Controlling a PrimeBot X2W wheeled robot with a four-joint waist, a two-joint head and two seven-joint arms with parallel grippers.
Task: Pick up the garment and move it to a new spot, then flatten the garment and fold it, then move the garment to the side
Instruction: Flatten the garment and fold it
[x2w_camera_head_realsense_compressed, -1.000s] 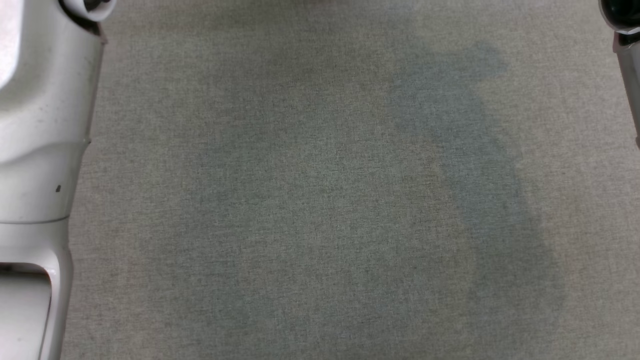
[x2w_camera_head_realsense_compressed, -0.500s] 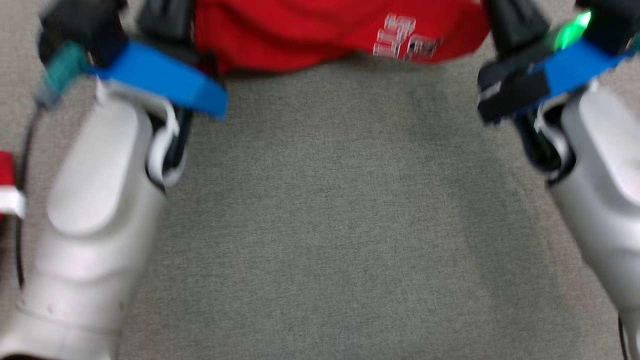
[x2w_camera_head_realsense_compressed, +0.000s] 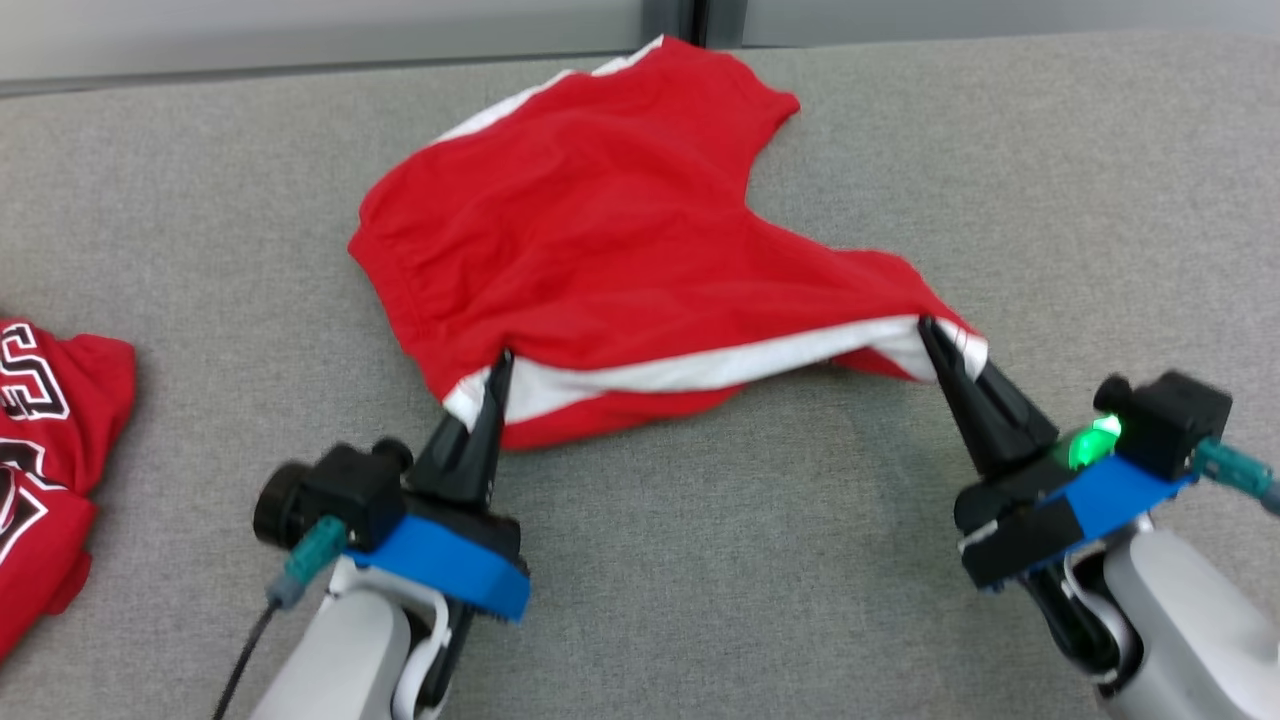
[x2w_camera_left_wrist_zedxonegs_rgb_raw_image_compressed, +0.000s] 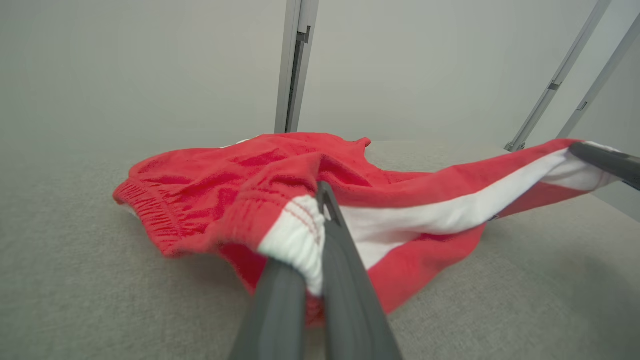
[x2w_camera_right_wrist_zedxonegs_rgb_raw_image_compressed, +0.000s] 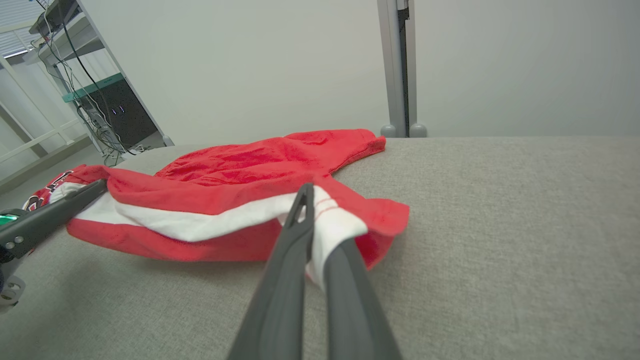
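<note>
The garment (x2w_camera_head_realsense_compressed: 600, 230) is a pair of red shorts with a white stripe, spread loosely on the grey cloth surface (x2w_camera_head_realsense_compressed: 700, 560). My left gripper (x2w_camera_head_realsense_compressed: 500, 362) is shut on its near left end, white fabric pinched between the fingers (x2w_camera_left_wrist_zedxonegs_rgb_raw_image_compressed: 320, 235). At the near right end my right gripper (x2w_camera_head_realsense_compressed: 925, 325) is shut on the hem, as the right wrist view shows (x2w_camera_right_wrist_zedxonegs_rgb_raw_image_compressed: 312, 220). The white-striped edge (x2w_camera_head_realsense_compressed: 700, 370) hangs stretched between the two grippers, slightly off the surface. The far part of the shorts (x2w_camera_right_wrist_zedxonegs_rgb_raw_image_compressed: 280, 155) rests on the cloth.
A second red garment with white lettering (x2w_camera_head_realsense_compressed: 40, 450) lies at the left edge. A grey wall and a metal post (x2w_camera_head_realsense_compressed: 680, 20) bound the far side. Shelving with cables (x2w_camera_right_wrist_zedxonegs_rgb_raw_image_compressed: 85, 75) stands off to one side in the right wrist view.
The head camera has tilted up: earlier it saw bare cloth and pale forearms, now the shorts and both grippers. The shorts have moved, held in both grippers, though which way cannot be told.
</note>
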